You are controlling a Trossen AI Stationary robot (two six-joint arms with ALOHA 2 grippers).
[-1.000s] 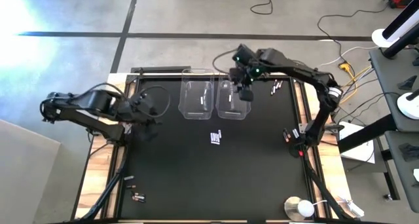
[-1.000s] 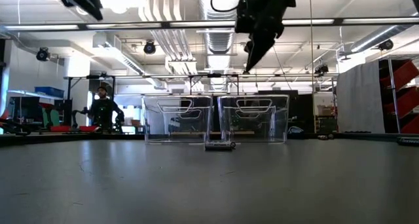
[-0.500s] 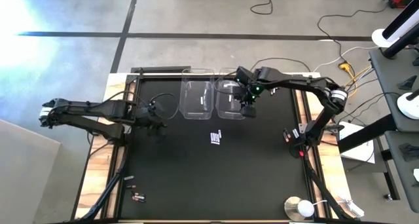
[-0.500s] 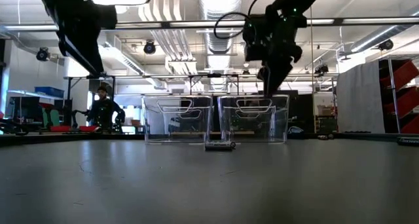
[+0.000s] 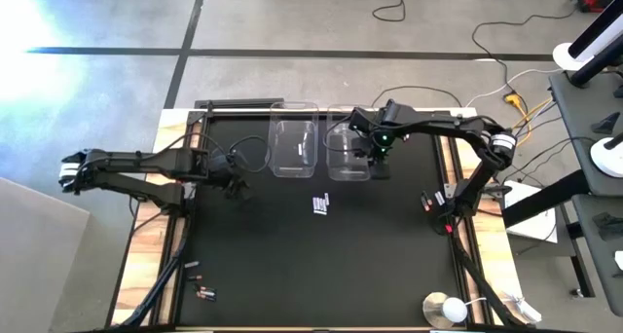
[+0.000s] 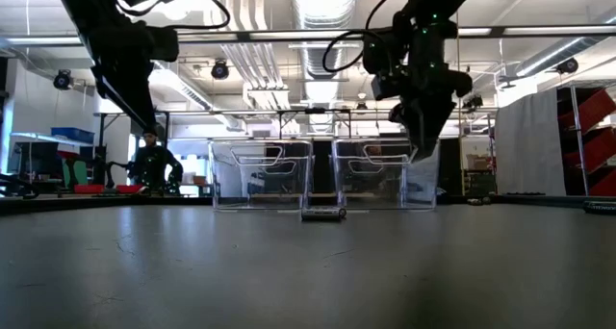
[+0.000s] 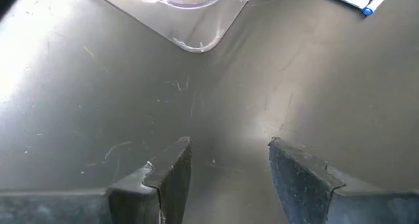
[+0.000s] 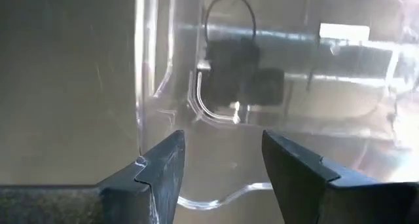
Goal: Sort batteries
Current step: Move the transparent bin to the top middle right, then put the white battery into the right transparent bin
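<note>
Right tool (image 5: 376, 162): spread, empty, beside right clear bin (image 5: 348, 153). Left tool (image 5: 237, 182): spread, empty, over counter (image 5: 292, 265). Batteries (image 5: 320, 204): mid-counter.

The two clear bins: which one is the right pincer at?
The right bin, the one farther from the left arm. The right pincer hangs at its outer edge, open and empty, while the left bin has nothing over it.

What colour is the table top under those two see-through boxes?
Black, a matte dark mat; it shows best in the high view.
</note>
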